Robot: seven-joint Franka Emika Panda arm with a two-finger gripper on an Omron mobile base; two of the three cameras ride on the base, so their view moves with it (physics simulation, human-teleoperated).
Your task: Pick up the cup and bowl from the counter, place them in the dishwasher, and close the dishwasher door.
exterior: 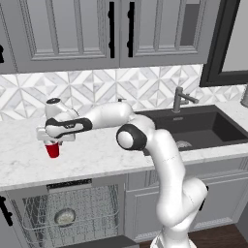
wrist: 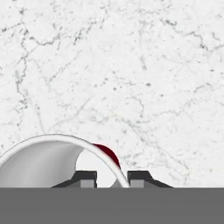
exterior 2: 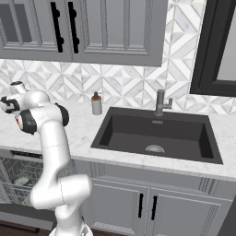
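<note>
Nearest you, the dishwasher [exterior: 68, 213] stands open with the bowl [exterior: 65, 216] lying in its wire rack. Above it, your gripper [wrist: 112, 178] has its fingers clenched on the rim of the cup [exterior: 53, 149], which stands on the counter [exterior: 97, 155], with bare marble all round it and beyond.

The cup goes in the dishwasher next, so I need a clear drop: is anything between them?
Yes, the countertop: the hand grips the cup on the counter, above the open dishwasher, where the bowl already sits.
</note>
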